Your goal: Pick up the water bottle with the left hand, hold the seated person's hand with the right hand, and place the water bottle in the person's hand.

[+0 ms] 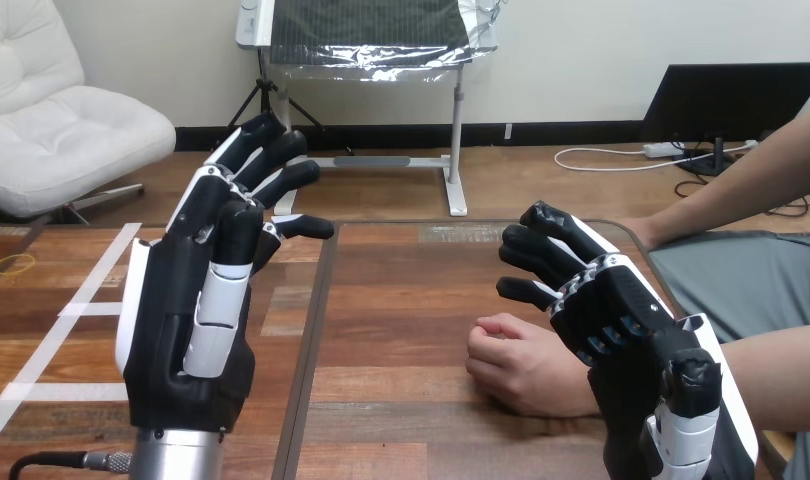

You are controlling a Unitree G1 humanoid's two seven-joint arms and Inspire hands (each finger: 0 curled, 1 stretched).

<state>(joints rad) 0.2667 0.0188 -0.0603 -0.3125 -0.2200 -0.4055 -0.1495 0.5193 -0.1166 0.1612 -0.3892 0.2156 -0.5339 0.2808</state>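
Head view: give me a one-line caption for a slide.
Left hand raised open over the wooden table; right hand open above the wrist of the person's hand, fisted on the table.

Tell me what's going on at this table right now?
The robot's left hand is raised over the wooden table, fingers partly bent, holding nothing. Its right hand is open, just beside and above the person's hand, which rests loosely closed on the table. The right hand's fingers are not curled round it; whether they touch, I cannot tell.
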